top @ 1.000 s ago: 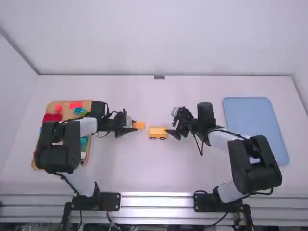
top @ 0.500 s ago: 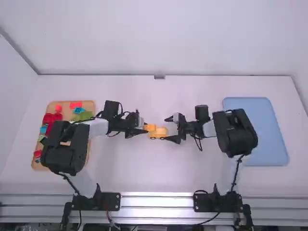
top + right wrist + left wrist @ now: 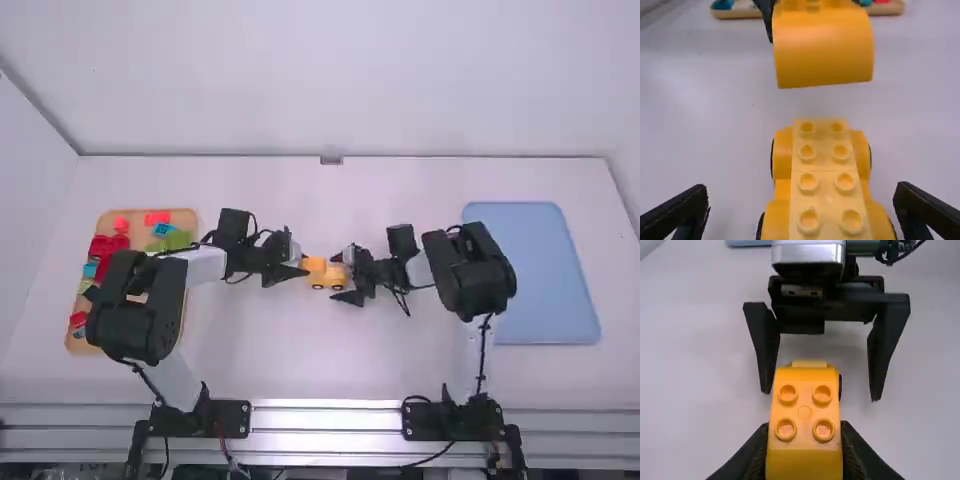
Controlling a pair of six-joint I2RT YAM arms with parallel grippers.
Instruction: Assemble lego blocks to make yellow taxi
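- Taxi base (image 3: 825,187), wheeled, stands on the bench (image 3: 330,370) between the parted fingers of the right end effector (image 3: 801,192).
- Left end effector (image 3: 804,426) clamps the yellow block (image 3: 805,457), apparently above it, unattached.
- Seating remains.

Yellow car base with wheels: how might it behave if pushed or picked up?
The car base would likely roll if pushed, given its wheels. Its blocky, studded body looks like hard plastic, so it should stay stiff when lifted. Sitting low on the table, it seems unlikely to tip.
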